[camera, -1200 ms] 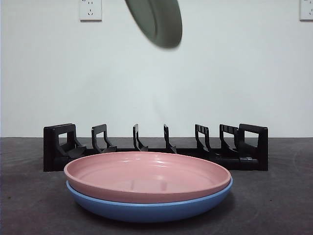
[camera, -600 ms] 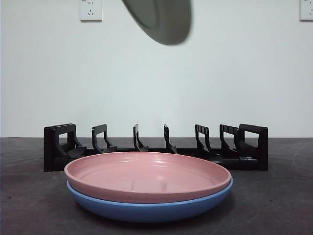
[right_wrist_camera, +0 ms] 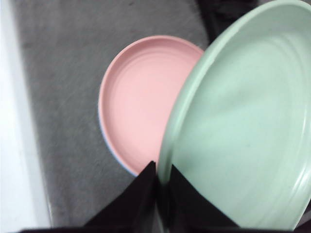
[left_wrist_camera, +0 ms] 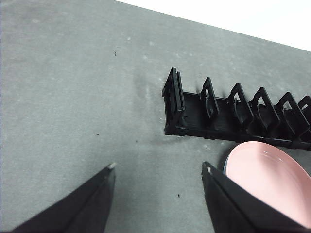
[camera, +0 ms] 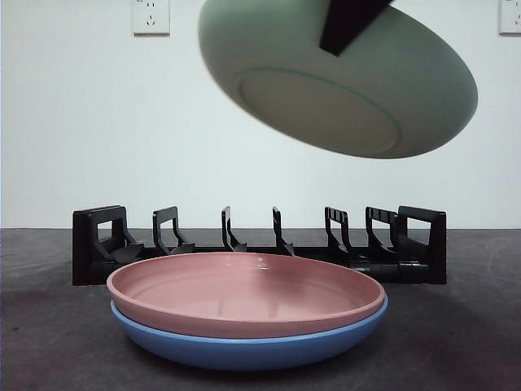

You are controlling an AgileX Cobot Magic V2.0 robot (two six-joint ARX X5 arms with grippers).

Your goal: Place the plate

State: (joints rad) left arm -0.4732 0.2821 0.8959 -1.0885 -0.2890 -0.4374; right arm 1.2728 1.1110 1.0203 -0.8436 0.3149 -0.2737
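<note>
My right gripper is shut on the rim of a pale green plate. In the front view the green plate hangs tilted high above the table, its underside toward the camera, with a black jaw over its top edge. Below it a pink plate lies stacked on a blue plate. Behind them stands the black plate rack with several upright slots, all bare. My left gripper is open and empty above the table, near the rack's end.
Two wall sockets sit high on the white back wall. The grey table stretches wide beside the rack's end. The pink plate also shows in the left wrist view and the right wrist view.
The green plate has swung down and to the right, turning from nearly edge-on to showing its whole underside, much larger in view. The stacked plates and rack have not moved.
</note>
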